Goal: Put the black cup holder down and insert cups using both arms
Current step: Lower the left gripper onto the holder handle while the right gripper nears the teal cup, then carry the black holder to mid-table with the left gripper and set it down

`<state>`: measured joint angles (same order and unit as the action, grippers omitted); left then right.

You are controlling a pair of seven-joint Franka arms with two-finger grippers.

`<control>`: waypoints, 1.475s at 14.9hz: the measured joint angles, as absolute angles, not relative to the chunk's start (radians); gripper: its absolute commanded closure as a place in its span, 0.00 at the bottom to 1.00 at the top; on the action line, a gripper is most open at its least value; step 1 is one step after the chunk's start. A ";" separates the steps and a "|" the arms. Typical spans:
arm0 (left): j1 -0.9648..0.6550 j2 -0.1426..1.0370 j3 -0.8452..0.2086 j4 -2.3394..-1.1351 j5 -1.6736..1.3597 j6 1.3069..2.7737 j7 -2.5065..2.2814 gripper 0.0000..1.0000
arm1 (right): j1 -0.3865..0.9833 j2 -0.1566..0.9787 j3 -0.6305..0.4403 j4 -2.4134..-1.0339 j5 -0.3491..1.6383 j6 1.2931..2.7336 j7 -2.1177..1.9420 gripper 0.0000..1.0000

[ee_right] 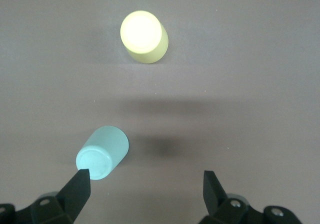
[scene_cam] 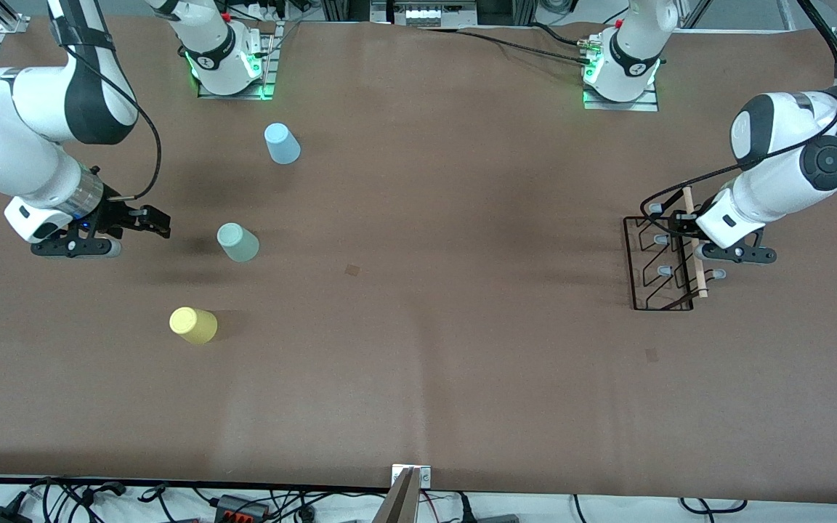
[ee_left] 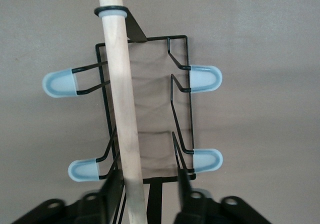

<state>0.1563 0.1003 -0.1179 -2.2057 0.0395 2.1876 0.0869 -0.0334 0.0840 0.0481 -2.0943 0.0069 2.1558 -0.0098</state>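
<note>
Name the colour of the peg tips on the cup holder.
Pale blue-grey peg tips on the black cup holder; clearest in the left wrist view.

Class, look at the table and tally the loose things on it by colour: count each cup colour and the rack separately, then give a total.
Light blue cup: 1
Pale grey-green cup: 1
Yellow cup: 1
Black cup holder: 1
Total: 4 things (3 cups and 1 holder)

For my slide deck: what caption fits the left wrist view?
Left gripper straddling the wooden rod handle of the black cup holder, fingers either side, pegs pointing outward.
</note>
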 measured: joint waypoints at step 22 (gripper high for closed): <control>0.129 0.130 -0.521 -1.857 0.039 1.852 -0.319 0.99 | 0.146 0.234 0.053 -2.174 0.086 2.434 0.287 0.00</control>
<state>0.1287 0.1304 -0.5210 -1.8571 0.0394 1.8518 -0.3188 0.1463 0.2337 0.0527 -2.1744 0.0858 2.4338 0.2867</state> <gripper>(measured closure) 0.841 0.000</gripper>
